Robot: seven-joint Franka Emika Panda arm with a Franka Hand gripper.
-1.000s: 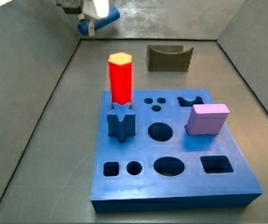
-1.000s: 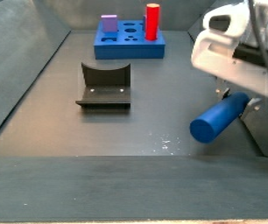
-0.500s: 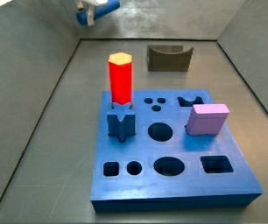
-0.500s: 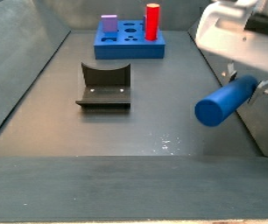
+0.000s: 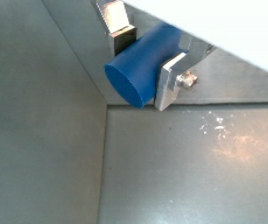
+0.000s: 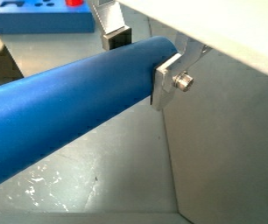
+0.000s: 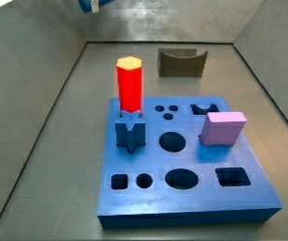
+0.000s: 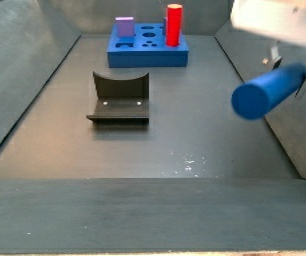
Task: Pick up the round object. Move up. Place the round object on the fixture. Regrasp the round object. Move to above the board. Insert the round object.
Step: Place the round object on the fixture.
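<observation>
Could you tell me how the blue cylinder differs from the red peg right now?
The blue cylinder is round and smooth; the red peg has flat facets. The cylinder lies roughly level in the air, clamped between the fingers of the gripper; the red peg stands upright in the board. The cylinder is near the side wall, off the board. Both are long, single-coloured pegs.

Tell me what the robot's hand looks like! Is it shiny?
Yes. The gripper has two flat silver metal fingers, like little plates, with dark pads on their inner faces. A small round screw sits on the outer side of one finger. In a side view, the body above the fingers is a boxy white shell. No cables or markings show clearly.
</observation>
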